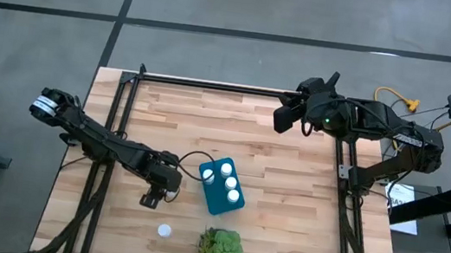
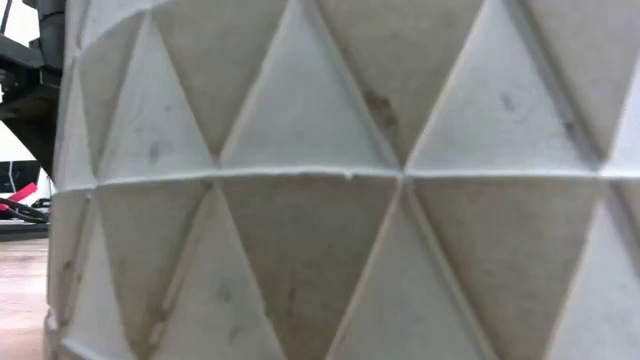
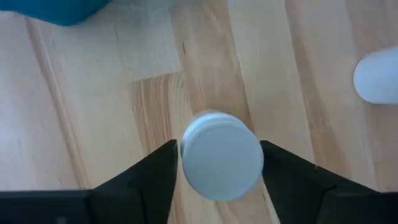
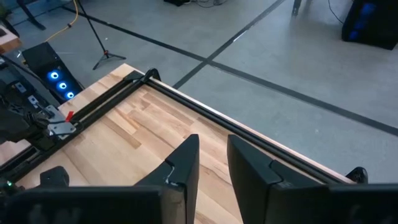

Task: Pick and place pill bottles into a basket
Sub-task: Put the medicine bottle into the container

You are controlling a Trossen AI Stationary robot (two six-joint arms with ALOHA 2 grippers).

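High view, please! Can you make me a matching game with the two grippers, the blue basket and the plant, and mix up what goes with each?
Things:
1. left gripper
2. right gripper
3. basket
4. plant

What fits:
A. teal, with white bottle caps showing inside
B. green and leafy
C. jaws closing on a pill bottle standing on the table
D. jaws shut on nothing, up over the far side of the table

Right pairs: 1-C, 2-D, 3-A, 4-B
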